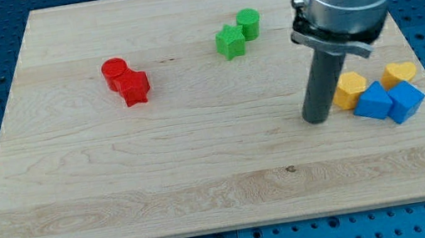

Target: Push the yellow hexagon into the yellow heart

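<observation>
Yellow hexagon (pixel 349 90) sits near the board's right edge, and your tip (pixel 315 119) is parked just to the view's left of it, a touch lower, close but I can't say for sure it's touching. There's no claw on this rig, just the bare rod, so nothing to open or close.

Going near to far: closest to the view's bottom are the two blue blocks, the blue one (pixel 374 101) butted against the hexagon's lower right and the second blue (pixel 406 100) right beside it. Then the hexagon, then the yellow heart (pixel 398 73) a bit further up and to the view's right, sitting just above the second blue. There looks to be a small gap between hexagon and heart.

The thing your move hangs on: the heart lies to the view's right of the hexagon and slightly up, and your tip is already on the opposite side. So I'd guess a push toward the right, angled a hair upward, lines it up. Watch the blue one though, it may get dragged along.

Further back, green blocks (pixel 238 32) and red blocks (pixel 126 80) are well apart from all this.
</observation>
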